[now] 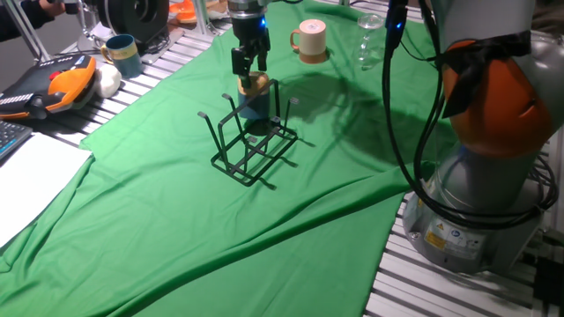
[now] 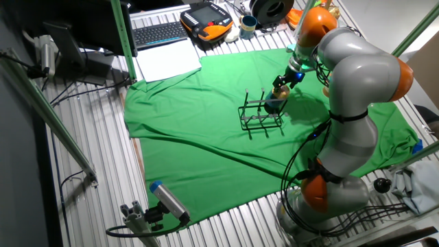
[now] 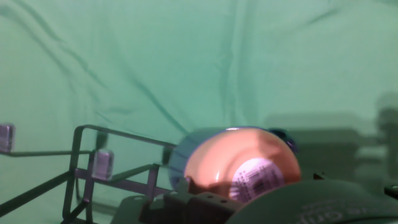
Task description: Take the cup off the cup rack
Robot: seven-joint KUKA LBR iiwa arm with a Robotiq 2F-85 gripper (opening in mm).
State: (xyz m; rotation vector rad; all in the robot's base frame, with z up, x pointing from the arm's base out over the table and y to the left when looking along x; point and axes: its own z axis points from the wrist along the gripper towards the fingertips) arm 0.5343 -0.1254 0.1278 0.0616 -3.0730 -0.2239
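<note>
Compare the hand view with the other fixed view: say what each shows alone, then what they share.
Only the hand view shows the white label on the tan end of the cup, seen close up.

Only the other fixed view shows the whole arm, the pincer at the cup's top, the keyboard and the white paper.

Both show the cup on the cup rack and the green cloth beneath it.
</note>
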